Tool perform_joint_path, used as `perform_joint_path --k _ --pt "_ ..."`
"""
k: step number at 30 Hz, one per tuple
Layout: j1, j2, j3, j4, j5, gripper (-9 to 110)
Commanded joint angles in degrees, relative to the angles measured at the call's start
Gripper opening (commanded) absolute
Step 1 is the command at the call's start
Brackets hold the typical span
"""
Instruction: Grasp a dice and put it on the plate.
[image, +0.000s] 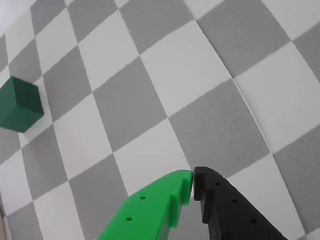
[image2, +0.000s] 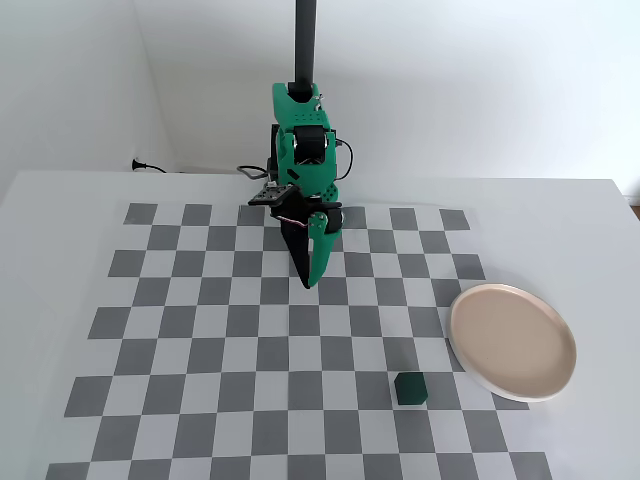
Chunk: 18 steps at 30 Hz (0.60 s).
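The dice (image2: 410, 388) is a small dark green cube on the checkered mat, just left of the plate (image2: 512, 341), a round pale beige-pink plate at the mat's right edge. In the wrist view the dice (image: 18, 105) sits at the left edge; only a sliver of the plate's rim shows at the lower left edge of that view. My gripper (image2: 308, 284) hangs over the mat's upper middle, about three squares from the dice, slanting down. In the wrist view my gripper (image: 193, 182) has its green and black fingertips touching, shut on nothing.
The grey-and-white checkered mat (image2: 200, 340) covers the white table. The green arm's base and a black post (image2: 305, 60) stand at the mat's back edge, with a cable (image2: 150, 167) along the wall. A white wall closes the back.
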Motion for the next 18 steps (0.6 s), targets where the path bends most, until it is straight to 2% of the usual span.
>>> perform_joint_path --k 1,8,14,18 --pt "-2.0 0.8 -0.9 -2.0 -8.7 -4" --pt "-6.5 0.8 -0.9 -1.8 -24.8 -4" --pt "-7.3 0.7 -0.9 -6.1 -33.3 -4" --pt "-8.0 0.7 -0.9 -6.5 -36.8 6"
